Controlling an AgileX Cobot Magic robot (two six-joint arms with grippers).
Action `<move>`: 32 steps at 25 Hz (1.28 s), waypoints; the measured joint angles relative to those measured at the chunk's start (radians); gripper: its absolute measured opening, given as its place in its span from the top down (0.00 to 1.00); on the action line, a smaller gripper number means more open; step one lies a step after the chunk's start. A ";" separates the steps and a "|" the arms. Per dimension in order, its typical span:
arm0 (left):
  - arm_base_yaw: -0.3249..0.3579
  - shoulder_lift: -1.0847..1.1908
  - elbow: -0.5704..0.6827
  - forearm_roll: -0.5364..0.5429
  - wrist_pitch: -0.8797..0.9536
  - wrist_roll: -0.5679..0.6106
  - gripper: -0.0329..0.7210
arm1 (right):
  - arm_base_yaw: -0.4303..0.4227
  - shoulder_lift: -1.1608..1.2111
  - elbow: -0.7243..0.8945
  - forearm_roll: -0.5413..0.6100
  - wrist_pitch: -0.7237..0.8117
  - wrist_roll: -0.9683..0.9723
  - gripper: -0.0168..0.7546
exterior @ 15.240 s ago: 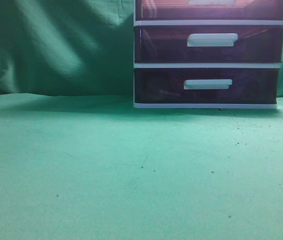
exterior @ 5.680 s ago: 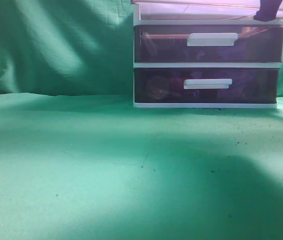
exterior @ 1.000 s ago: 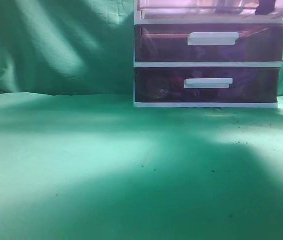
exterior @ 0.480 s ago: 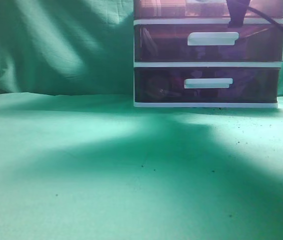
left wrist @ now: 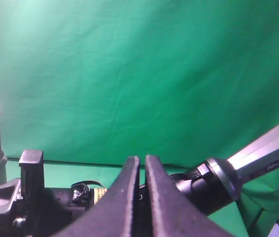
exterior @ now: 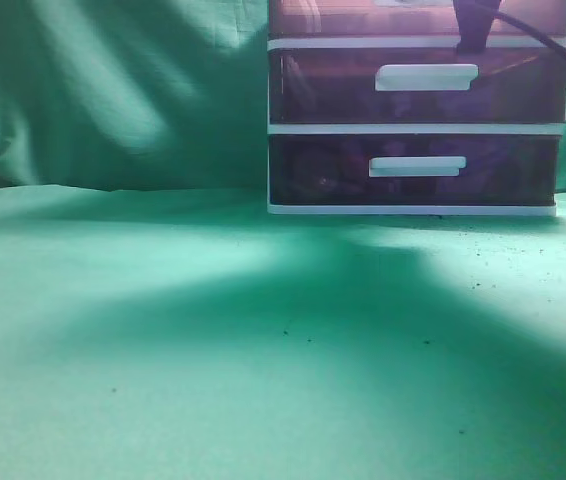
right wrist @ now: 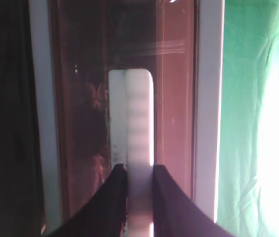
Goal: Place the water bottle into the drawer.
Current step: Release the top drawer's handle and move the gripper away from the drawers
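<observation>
Drawer (right wrist: 129, 98), top tier, directly ahead of right gripper (right wrist: 138, 197): fingers clamped on its white handle (right wrist: 131, 148). Left gripper (left wrist: 142, 197): fingers nearly together, holding nothing. Bottle unseen.

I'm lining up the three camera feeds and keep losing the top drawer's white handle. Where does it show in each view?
Exterior view: the top drawer is cut by the upper edge; only a sliver of the white handle shows, left of the right end effector.
Left wrist view: not in it; the shut left end effector, the right arm and end effector, and the cabinet's edge against green cloth.
Right wrist view: handle centre, turned upright, pinched between the fingers.
Shared landmark: the right end effector.
</observation>
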 joint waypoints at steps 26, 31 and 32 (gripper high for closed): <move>0.000 -0.012 0.000 0.000 -0.002 0.000 0.96 | 0.164 -0.139 0.156 0.057 -0.275 0.010 0.52; 0.000 -0.088 0.000 0.000 -0.002 0.000 0.96 | 0.233 -0.224 0.278 0.072 -0.277 0.036 0.52; 0.000 -0.112 0.000 0.000 -0.003 0.000 0.96 | 0.255 -0.245 0.307 0.085 -0.277 0.052 0.52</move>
